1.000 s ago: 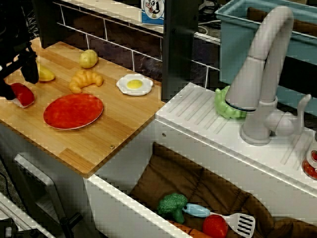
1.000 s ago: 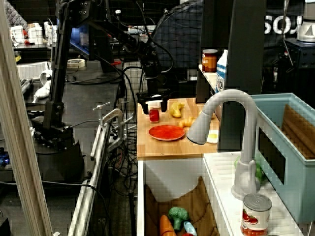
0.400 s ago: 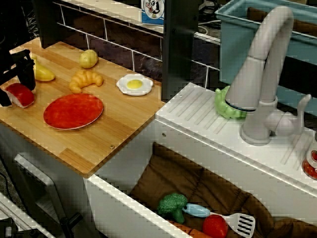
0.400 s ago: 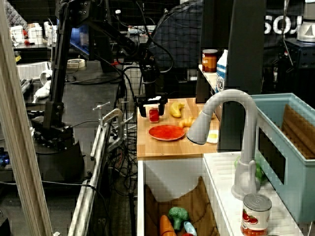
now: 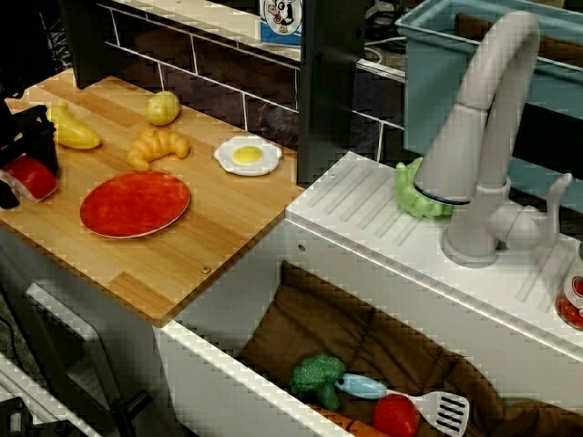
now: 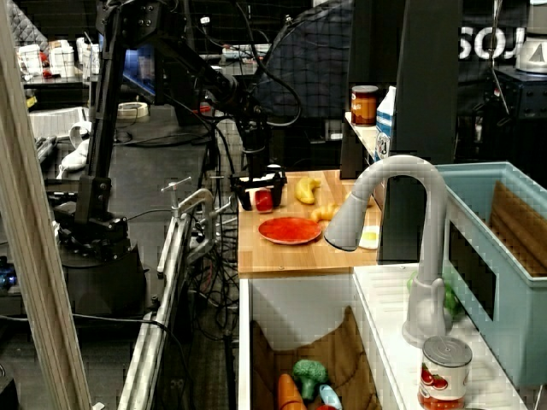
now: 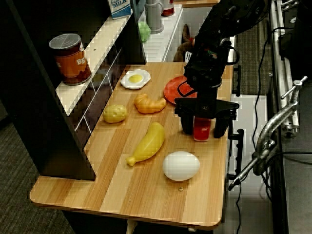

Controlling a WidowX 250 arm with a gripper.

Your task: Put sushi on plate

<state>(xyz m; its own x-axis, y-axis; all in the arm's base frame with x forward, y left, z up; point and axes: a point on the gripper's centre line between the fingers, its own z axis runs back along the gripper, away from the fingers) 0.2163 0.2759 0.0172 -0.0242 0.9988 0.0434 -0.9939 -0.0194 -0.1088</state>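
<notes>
Sushi (image 7: 202, 130) sits between the two dark fingers of the gripper (image 7: 202, 127) at the outer edge of the wooden counter (image 7: 146, 180) — red top showing, white base only just visible in the view from above the sink (image 5: 29, 178). The fingers stand on either side of the toy but are still open, so the gripper is not yet closed on the sushi, and the toy is resting on the wood.

Seen from the shelf end of the counter, the plate (image 7: 171, 89) lies at about 12 o'clock from the sushi, partly hidden by the arm (image 7: 214, 39); the two are near but apart. In the view from above the sink the same plate (image 5: 135, 203) lies at roughly 3 o'clock from the toy.

Other toys share the board — a croissant (image 7: 149, 104) at 10 o'clock from the gripper, a fried egg (image 7: 135, 78) beyond it, a potato (image 7: 114, 114) by the tiled wall, a yellow banana (image 7: 147, 143) at 8 o'clock, and a white egg (image 7: 181, 165) at 7 o'clock, just beside the fingers. A can (image 7: 72, 58) stands on the shelf above. The view from the far side (image 6: 263, 199) shows the gripper low over the counter's corner.
</notes>
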